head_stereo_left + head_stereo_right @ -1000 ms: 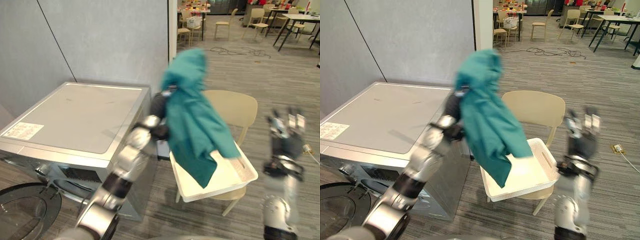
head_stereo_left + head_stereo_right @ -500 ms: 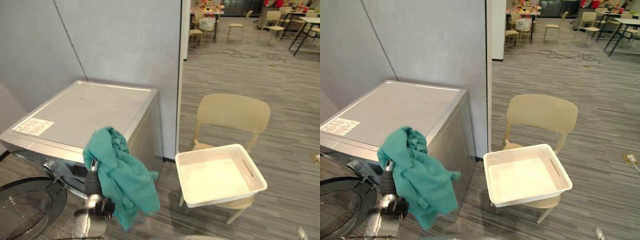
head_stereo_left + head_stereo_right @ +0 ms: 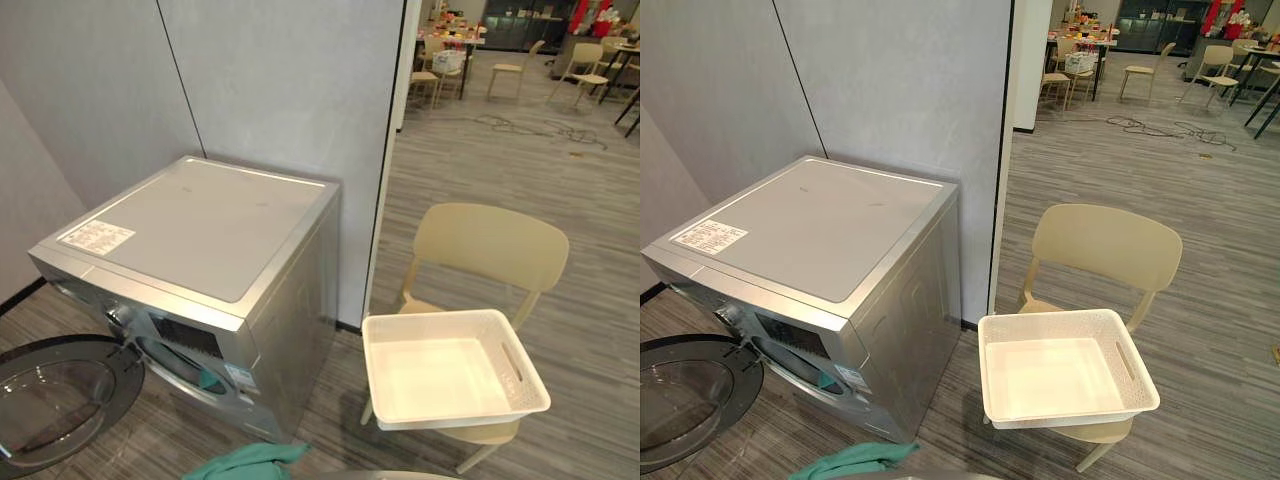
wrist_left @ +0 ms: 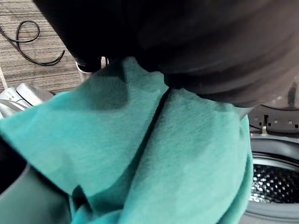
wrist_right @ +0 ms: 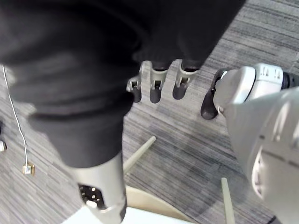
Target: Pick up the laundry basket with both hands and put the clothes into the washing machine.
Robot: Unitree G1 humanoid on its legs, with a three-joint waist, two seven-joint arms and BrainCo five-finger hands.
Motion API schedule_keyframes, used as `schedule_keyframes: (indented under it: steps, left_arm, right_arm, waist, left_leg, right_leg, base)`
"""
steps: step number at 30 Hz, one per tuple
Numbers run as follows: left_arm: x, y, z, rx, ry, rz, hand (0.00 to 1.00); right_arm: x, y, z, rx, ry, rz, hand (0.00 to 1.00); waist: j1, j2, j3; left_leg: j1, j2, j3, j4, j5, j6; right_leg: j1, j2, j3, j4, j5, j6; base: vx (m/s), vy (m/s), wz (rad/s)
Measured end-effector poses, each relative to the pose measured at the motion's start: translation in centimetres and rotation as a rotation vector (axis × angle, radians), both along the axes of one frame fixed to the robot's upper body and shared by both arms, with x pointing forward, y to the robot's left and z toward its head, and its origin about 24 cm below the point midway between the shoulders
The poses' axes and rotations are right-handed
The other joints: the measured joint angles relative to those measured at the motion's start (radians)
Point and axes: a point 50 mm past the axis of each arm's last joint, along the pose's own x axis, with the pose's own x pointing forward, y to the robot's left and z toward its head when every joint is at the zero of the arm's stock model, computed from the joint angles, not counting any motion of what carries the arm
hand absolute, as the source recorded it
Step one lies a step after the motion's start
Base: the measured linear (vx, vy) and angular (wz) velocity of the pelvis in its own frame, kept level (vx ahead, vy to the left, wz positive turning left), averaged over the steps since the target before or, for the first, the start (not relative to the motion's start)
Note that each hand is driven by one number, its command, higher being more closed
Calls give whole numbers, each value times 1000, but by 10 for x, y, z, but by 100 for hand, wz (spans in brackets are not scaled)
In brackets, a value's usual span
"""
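Fingers (image 5: 155, 89) of right hand (image 5: 181, 84) hang straight, empty; left hand's (image 4: 196, 46) I cannot tell under teal garment (image 4: 140, 158), which may fall short of near-left drum (image 4: 275, 184)

The grey plank floor (image 3: 560, 200) carries a silver washing machine (image 3: 200, 260), which stands against the wall with its round glass door (image 3: 50, 400) swung open. A beige chair (image 3: 490, 250) stands just beside the machine. A white laundry basket (image 3: 450, 370) rests on the chair's seat, overhanging its front.
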Motion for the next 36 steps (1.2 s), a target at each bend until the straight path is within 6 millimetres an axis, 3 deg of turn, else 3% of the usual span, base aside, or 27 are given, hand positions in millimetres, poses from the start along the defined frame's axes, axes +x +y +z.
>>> schedule_keyframes:
  steps: [5,7,9,11,12,13,14,16,17,18,19,20,21,22,23,24,25,27,28,30,31,32,33,34,35,36]
  left_arm:
    - [18,-11,-3,-24,-32,7,100]
    - [47,-10,1,-3,-108,-26,100]
    - [72,-9,6,17,-178,-46,100]
    - [87,-14,9,14,-216,-63,100]
    - [93,-14,10,17,-226,-68,100]
    - [91,-16,9,15,-215,-69,100]
    - [89,-16,9,16,-206,-70,100]
    - [83,-15,8,20,-191,-68,100]
    - [83,-14,8,21,-189,-69,100]
    - [83,-13,8,23,-187,-70,100]
    - [82,-9,8,38,-182,-67,100]
    - [81,-6,8,45,-178,-66,100]
    - [78,-6,7,39,-162,-64,100]
    - [77,-7,5,30,-150,-70,100]
    - [72,4,6,55,-125,-89,100]
    - [67,14,7,78,-107,-95,100]
    - [60,21,7,91,-82,-108,100]
    - [58,22,6,90,-62,-149,100]
    - [62,20,6,88,-68,-177,100]
    - [66,19,5,87,-65,-206,100]
    - [63,13,2,65,-48,-212,100]
    - [61,8,1,52,-40,-221,100]
    - [59,0,-2,31,-28,-236,100]
    - [60,-5,-2,25,-26,-248,100]
    - [55,0,-3,37,-7,-250,100]
    - [53,3,-2,43,-1,-254,100]
  right_arm:
    - [47,19,-1,27,-69,248,0]
    - [78,21,3,-5,-131,408,0]
    - [95,20,6,-38,-159,486,0]
    - [108,13,10,-71,-174,525,0]
    - [112,12,11,-85,-178,546,0]
    - [113,11,11,-95,-166,568,0]
    - [112,11,11,-97,-159,578,0]
    - [107,12,9,-84,-140,578,0]
    - [104,10,8,-81,-129,562,0]
    - [101,8,7,-79,-121,545,0]
    - [94,3,5,-74,-97,502,0]
    - [90,0,4,-72,-83,482,0]
    - [80,-11,4,-82,-51,422,0]
    - [75,-15,3,-81,-30,389,0]
    - [67,-5,-3,-26,-1,364,0]
    - [63,2,-5,6,11,359,0]
    - [59,4,-6,22,20,338,0]
    - [60,3,-6,20,15,329,0]
    - [64,1,-5,8,2,326,0]
    - [69,0,-3,-4,-4,320,0]
    - [73,-4,-1,-25,-18,308,0]
    - [74,-6,0,-35,-24,306,0]
    - [75,-10,2,-52,-41,294,0]
    - [80,-9,3,-55,-58,298,0]
    - [83,0,2,-35,-70,325,0]
    - [84,6,1,-23,-75,337,0]
  waist:
    - [23,1,25]
    - [28,-6,80]
    - [27,-10,98]
    - [29,11,133]
    - [35,4,150]
    - [49,14,150]
    - [52,15,151]
    - [47,13,149]
    - [45,12,148]
    - [43,11,146]
    - [39,6,141]
    - [37,6,133]
    - [23,31,109]
    - [22,23,106]
    - [28,-10,102]
    - [24,-36,89]
    - [29,-49,82]
    - [29,-46,81]
    - [29,-32,68]
    - [30,-26,63]
    - [25,-6,53]
    - [25,6,46]
    - [24,29,43]
    - [25,46,52]
    - [25,35,47]
    - [24,24,44]
  left_leg:
    - [-4,0,0,12,1,-1]
    - [-84,-19,-39,94,1,0]
    - [-209,-37,-113,196,2,0]
    - [-269,-39,-165,231,22,-14]
    - [-291,-35,-164,277,5,8]
    - [-309,-9,-138,430,-69,41]
    - [-303,6,-136,486,-91,39]
    - [-270,96,-139,581,-118,18]
    - [-250,164,-138,575,-118,17]
    - [-245,198,-136,564,-116,14]
    - [-225,269,-119,494,-112,14]
    - [-215,294,-99,444,-100,14]
    - [-187,311,-71,329,-54,-15]
    - [-170,286,-59,293,-78,-81]
    - [-180,231,-58,286,-70,-140]
    - [-194,206,-63,302,-71,-142]
    - [-204,178,-66,350,-93,-163]
    - [-236,152,-67,398,-111,-147]
    - [-274,133,-71,430,-144,-107]
    - [-305,101,-77,453,-164,-76]
    - [-310,90,-96,446,-207,-69]
    - [-309,88,-101,439,-226,-69]
    - [-299,87,-103,415,-234,-61]
    - [-285,91,-113,399,-234,-60]
    - [-271,92,-135,377,-227,-49]
    - [-264,92,-138,372,-227,-49]
  right_leg:
    - [0,-2,-1,17,-12,-4]
    - [-59,-33,-38,129,-64,-6]
    - [-141,-65,-109,239,-108,-16]
    - [-160,-84,-177,278,-117,-32]
    - [-158,-112,-213,283,-119,-35]
    - [-145,-124,-234,294,-120,-36]
    - [-136,-129,-242,296,-120,-35]
    - [-112,-147,-285,299,-115,-27]
    - [-107,-157,-307,300,-105,-12]
    - [-107,-163,-317,301,-97,-3]
    - [-114,-192,-346,302,-71,27]
    - [-120,-207,-358,302,-59,42]
    - [-124,-229,-388,297,-30,82]
    - [-124,-246,-391,284,-9,96]
    - [-114,-266,-374,205,41,101]
    - [-86,-255,-362,142,82,85]
    - [-45,-258,-363,63,167,68]
    - [-28,-279,-365,28,241,66]
    - [-41,-296,-368,20,269,51]
    - [-57,-325,-367,20,297,26]
    - [-65,-327,-356,26,339,-30]
    - [-73,-326,-344,34,359,-57]
    - [-101,-318,-282,73,383,-127]
    - [-128,-295,-201,142,322,-143]
    - [-162,-230,-103,252,168,-98]
    - [-169,-204,-79,282,100,-91]
  base:
    - [59,2,1]
    - [-81,-26,58]
    - [-124,-71,117]
    - [-101,-75,116]
    - [-108,-62,97]
    - [-96,-21,67]
    - [-104,49,54]
    - [-142,122,60]
    - [-105,180,60]
    - [-90,381,82]
    - [-47,387,73]
    - [-43,534,99]
    - [-15,393,73]
    - [-34,520,66]
    - [-34,462,33]
    - [-45,498,24]
    - [-32,355,15]
    - [-115,353,14]
    - [-158,329,21]
    - [-151,270,23]
    - [-120,206,27]
    - [-88,216,32]
    - [-18,128,19]
    - [-22,130,24]
    - [2,7,18]
    - [-2,-79,10]
